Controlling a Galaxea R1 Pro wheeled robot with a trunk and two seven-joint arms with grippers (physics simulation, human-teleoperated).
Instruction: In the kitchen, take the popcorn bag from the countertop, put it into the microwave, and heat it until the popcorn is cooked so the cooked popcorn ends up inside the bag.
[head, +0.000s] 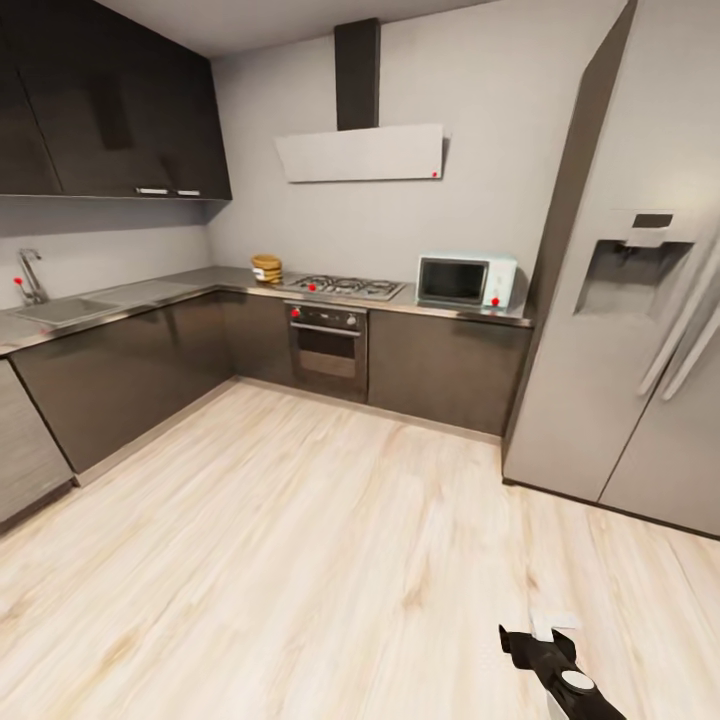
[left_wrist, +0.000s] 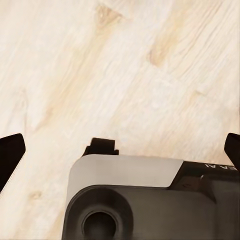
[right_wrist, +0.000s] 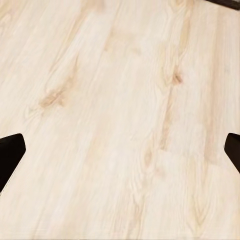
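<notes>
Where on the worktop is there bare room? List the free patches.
Countertop: bare between the sink and the popcorn bag. A thin strip lies between the gas hob and the microwave. The microwave crowds the fridge end.

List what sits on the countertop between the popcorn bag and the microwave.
In the head view, the gas hob lies between the popcorn bag and the microwave; either side of it the countertop looks bare.
</notes>
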